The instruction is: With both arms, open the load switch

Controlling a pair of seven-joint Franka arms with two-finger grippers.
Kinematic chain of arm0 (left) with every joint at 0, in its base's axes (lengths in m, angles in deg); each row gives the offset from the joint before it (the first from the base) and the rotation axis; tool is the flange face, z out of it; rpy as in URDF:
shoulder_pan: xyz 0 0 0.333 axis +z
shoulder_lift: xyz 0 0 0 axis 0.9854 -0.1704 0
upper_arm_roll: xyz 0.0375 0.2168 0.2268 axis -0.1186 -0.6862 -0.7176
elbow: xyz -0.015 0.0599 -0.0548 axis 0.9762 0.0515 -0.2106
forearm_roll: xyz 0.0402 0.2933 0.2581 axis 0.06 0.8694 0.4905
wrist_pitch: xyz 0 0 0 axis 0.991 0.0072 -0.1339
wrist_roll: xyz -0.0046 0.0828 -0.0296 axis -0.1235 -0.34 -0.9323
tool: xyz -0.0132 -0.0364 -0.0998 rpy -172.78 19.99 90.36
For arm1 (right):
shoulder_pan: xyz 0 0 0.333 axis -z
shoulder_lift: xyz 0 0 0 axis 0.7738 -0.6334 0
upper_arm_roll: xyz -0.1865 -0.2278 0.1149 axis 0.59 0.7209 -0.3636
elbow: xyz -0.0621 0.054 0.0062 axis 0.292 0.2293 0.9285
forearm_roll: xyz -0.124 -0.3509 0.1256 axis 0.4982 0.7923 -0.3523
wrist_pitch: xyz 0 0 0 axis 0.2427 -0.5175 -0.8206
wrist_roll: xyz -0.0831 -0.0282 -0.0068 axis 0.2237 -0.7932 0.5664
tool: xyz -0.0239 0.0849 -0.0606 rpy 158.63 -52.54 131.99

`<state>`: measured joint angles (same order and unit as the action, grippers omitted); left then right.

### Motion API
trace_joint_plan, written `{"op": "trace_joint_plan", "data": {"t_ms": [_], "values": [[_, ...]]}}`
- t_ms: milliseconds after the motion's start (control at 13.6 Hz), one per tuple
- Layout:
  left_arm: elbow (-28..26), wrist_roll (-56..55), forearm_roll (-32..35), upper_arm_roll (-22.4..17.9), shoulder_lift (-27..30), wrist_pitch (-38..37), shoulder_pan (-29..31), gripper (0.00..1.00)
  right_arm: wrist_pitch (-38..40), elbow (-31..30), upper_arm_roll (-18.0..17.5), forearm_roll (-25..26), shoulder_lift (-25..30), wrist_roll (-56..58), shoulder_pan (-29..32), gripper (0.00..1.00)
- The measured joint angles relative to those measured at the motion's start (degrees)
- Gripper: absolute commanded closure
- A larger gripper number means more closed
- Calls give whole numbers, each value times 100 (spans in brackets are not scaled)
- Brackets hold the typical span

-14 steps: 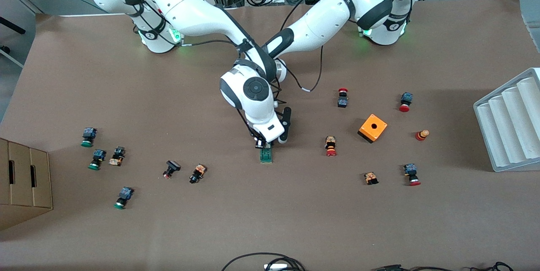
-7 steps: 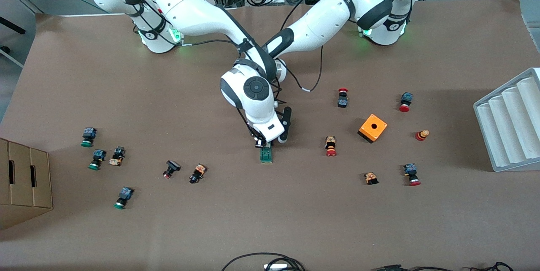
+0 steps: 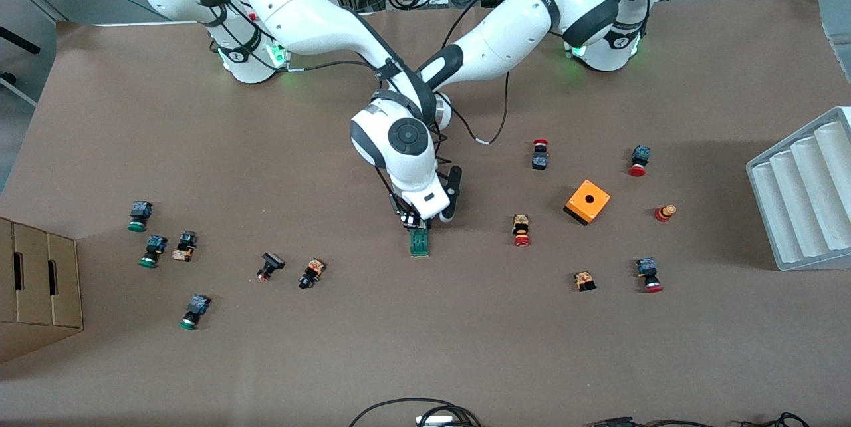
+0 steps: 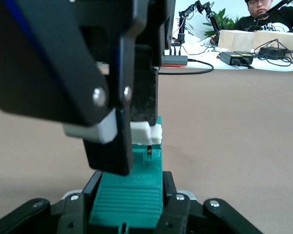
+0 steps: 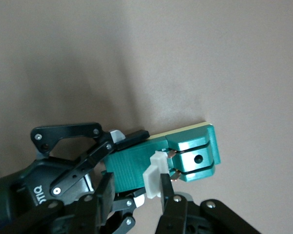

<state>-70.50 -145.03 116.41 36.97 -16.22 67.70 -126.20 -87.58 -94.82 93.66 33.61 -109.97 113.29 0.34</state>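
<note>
**Q:** Where does the load switch (image 3: 419, 243) lie, and how does it run relative to your two hands?

**A:** It rests flat on the surface (image 3: 425, 347) near the middle, well apart from the scattered push buttons. Its long axis runs from the front camera toward the robot bases. The end nearer the camera is free. The end farther from it sits under both hands, and there the small white piece (image 5: 154, 176) stands.

**Q:** Which hand has what?

**A:** Your left hand (image 4: 129, 207) is clamped narrowly across the green body (image 4: 127, 195), one finger on each long side (the left wrist view looks straight along the block). Your right hand (image 3: 417, 219) is reaching part open for the white piece from above. Its fingers (image 4: 107, 141) descend just in front of the left hand, so the two grips nearly touch.

**Q:** What does the next move turn on?

**A:** Judging from this layout, the white piece must travel against the body, while the left hand braces it. Any pull off the long axis would probably twist the block in the left grip.
</note>
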Motion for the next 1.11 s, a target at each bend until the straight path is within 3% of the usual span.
{"op": "trace_joint_plan", "data": {"t_ms": [1106], "values": [[-4,-3,12,-1,0,-2,0,46,-75,-64,-1,0,-6,-143,-21,57]]}}
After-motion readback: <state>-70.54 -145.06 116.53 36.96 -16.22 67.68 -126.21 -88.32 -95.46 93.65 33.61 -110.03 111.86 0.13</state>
